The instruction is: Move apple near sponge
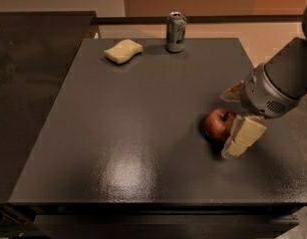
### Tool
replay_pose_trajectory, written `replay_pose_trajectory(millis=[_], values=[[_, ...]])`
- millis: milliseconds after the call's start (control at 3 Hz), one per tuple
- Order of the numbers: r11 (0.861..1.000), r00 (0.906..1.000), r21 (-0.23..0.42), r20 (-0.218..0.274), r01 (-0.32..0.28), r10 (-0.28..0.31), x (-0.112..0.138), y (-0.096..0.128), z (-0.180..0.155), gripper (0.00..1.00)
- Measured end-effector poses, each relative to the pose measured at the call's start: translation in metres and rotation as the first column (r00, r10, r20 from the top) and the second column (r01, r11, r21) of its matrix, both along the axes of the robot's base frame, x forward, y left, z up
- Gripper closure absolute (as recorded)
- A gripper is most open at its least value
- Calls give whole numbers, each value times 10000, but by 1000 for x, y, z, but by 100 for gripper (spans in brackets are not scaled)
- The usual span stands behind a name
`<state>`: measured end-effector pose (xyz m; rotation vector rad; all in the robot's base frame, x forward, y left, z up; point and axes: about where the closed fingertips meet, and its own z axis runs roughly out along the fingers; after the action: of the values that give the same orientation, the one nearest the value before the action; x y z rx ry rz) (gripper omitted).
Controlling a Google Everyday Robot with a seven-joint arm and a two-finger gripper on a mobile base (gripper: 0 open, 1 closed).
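Observation:
The red apple (218,125) sits on the dark table (143,133) at the right, stem up. My gripper (238,114) is just to the right of the apple, low over the table. One tan finger (245,136) stands against the apple's front right side, and the other finger (232,91) shows behind it; they stand apart, open, not closed on the apple. The pale yellow sponge (123,51) lies at the far left of the table, far from the apple.
A soda can (176,32) stands upright at the table's far edge, just right of the sponge. A dark counter (34,83) adjoins the table on the left. The table's right edge runs under my arm (288,78).

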<state>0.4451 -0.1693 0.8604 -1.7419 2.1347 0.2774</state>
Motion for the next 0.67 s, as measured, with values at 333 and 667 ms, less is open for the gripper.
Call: replay_pose_trajectory(millis=[333,667], values=[[9999,9999,105,-131,-9,10,-2,2,-5,41],[9999,9998,170,-175,9,-6,-3,3,-5,64]])
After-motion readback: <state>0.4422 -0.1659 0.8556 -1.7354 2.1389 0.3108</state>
